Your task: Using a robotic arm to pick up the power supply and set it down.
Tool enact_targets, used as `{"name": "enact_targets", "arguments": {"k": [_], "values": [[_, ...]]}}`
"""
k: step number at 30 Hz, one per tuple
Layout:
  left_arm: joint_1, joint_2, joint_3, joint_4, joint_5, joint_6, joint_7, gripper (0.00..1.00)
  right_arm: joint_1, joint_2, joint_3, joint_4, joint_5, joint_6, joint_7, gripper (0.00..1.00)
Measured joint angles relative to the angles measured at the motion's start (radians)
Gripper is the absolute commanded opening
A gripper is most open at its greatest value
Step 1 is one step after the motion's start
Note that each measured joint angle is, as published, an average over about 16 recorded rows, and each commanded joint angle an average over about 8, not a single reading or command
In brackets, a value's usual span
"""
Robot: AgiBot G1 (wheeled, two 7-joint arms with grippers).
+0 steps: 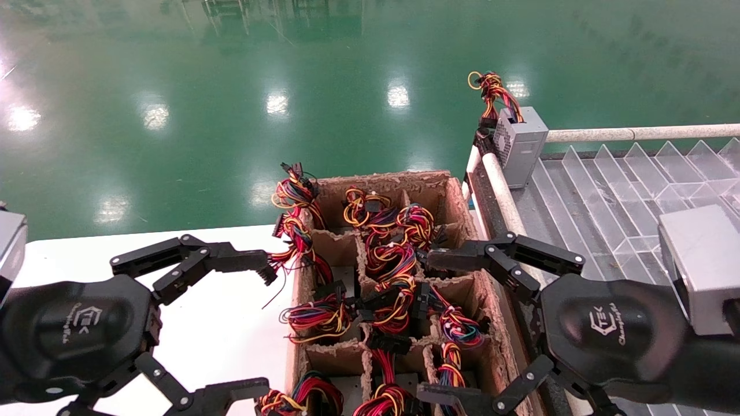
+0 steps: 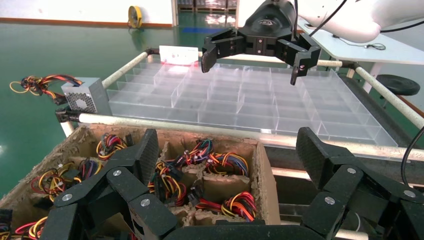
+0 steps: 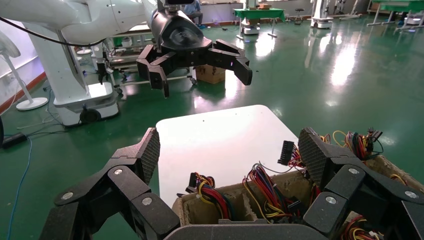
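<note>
A power supply stands at the far left corner of the clear tray; red, yellow, orange, blue and black wire bundles show in the cells of the cardboard box. My left gripper hangs open at the box's left side, over the white table. My right gripper hangs open at the box's right side, fingers pointing inward over the cells. Neither holds anything. In the left wrist view my left gripper looks across the box at the right gripper. In the right wrist view my right gripper faces the left gripper.
A grey box with a perforated vent face and a wire bundle on top stands at the far left corner of the clear divided tray, right of the cardboard box. White table lies left of it. Green floor lies beyond.
</note>
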Motion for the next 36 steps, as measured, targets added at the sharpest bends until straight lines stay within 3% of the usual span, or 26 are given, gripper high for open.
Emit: {"name": "enact_targets", "arguments": {"k": [30,36], "values": [[0.0,0.0,0.0,0.0,0.0,0.0,0.0,1.0,0.0,0.0,0.0,0.0,0.0,0.0,0.0,1.0],[0.0,0.0,0.0,0.0,0.0,0.0,0.0,0.25,0.0,0.0,0.0,0.0,0.0,0.0,0.0,1.0]]}}
